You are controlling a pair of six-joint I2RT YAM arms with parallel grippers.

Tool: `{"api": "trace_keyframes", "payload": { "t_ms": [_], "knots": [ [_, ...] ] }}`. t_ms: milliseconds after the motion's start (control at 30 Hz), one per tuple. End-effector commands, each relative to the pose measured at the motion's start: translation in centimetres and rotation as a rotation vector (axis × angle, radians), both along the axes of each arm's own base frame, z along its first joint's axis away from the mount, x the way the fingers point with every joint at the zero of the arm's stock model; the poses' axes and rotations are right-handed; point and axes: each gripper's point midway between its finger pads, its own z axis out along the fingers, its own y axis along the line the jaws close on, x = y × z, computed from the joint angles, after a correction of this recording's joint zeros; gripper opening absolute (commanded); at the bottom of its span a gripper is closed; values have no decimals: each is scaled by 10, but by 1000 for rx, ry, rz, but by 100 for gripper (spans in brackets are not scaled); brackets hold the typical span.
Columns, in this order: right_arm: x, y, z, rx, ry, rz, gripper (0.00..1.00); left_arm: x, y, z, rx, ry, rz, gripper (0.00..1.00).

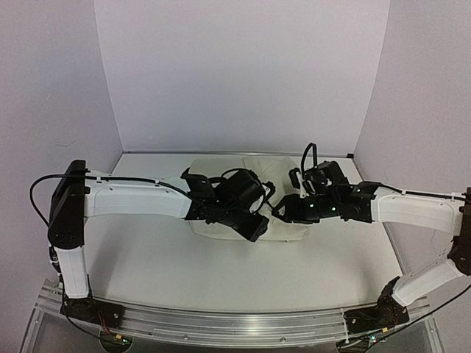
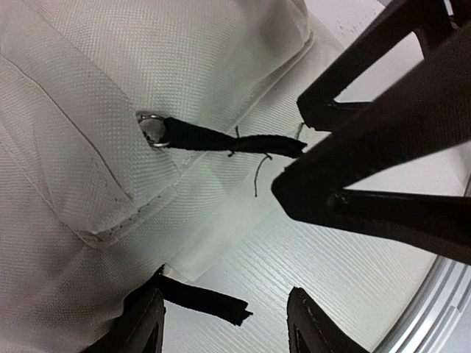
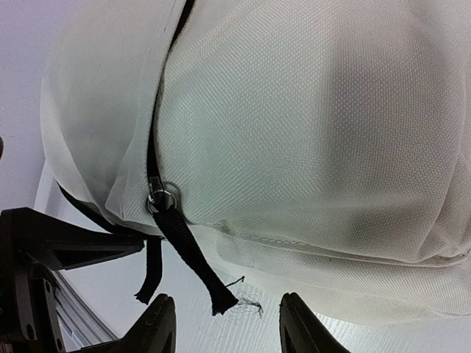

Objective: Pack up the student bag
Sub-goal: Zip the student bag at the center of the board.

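Student bag [image 3: 309, 132]: cream fabric, probably soft, light and floppy, lying on the worktop [image 1: 147, 265] beneath both tools; best taken by the black zipper pull [image 3: 191, 254] just ahead of the right tool [image 3: 224, 327], which is part-open and empty, as is the left tool [image 2: 224, 327].

Student bag [image 1: 272, 168] blocks centre; near table [image 1: 221, 279] open

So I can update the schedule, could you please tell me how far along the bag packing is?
Done: unclear; the bag lies bulging, contents hidden. In hand: both pincers hang open, neither gripping: the right pincer at one zip pull, the left pincer beside a second pull. Left: grasping a pull and, probably, working the zip.
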Motion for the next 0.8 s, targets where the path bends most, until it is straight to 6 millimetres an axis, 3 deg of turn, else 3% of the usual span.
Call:
{"api": "trace_keyframes", "payload": {
  "t_ms": [0,133,333,567,767],
  "knots": [
    [3,-1,11,24,-38,-22,47,16,2,12,55,-110,51,54],
    [4,-1,11,23,-38,-22,47,16,-1,8,83,-134,59,43],
    [5,-1,9,19,-36,-24,48,8,-5,8,86,-147,76,3],
    [6,-7,7,-2,-51,-45,48,3,6,12,29,-115,122,0],
    [11,-20,-11,-66,-48,-104,50,5,32,16,28,-98,215,0]
  ]
}}
